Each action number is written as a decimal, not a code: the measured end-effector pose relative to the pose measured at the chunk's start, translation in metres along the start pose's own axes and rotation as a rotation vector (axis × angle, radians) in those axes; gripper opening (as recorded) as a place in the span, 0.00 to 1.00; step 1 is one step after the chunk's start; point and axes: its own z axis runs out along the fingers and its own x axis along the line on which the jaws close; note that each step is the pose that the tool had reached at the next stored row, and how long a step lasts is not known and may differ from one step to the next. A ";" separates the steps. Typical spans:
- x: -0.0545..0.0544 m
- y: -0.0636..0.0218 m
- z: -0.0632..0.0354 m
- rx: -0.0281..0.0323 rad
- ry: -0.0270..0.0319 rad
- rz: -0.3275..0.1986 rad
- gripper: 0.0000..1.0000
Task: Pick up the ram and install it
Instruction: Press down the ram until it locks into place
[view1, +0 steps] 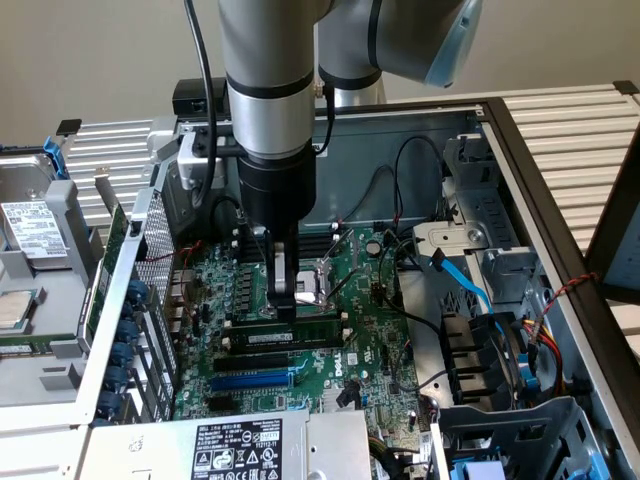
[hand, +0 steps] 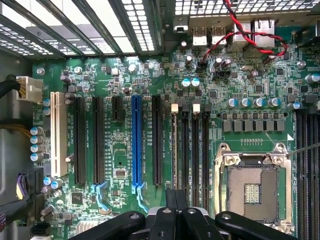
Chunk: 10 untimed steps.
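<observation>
So the gripper (view1: 285, 305) was clenched, fingers together, tips pressing straight down on the ram (view1: 290, 334). The ram sat edge-up in a black memory slot directly below, beside the CPU socket (hand: 252, 192), presumably so the push would seat it on the motherboard (hand: 120, 150).
</observation>
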 end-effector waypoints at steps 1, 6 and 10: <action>0.000 0.0000 0.0000 0.0000 0.0000 0.000 0.10; 0.000 0.0000 0.0003 -0.0001 0.0002 0.000 0.10; 0.000 0.0000 0.0011 0.0001 0.0000 0.000 0.10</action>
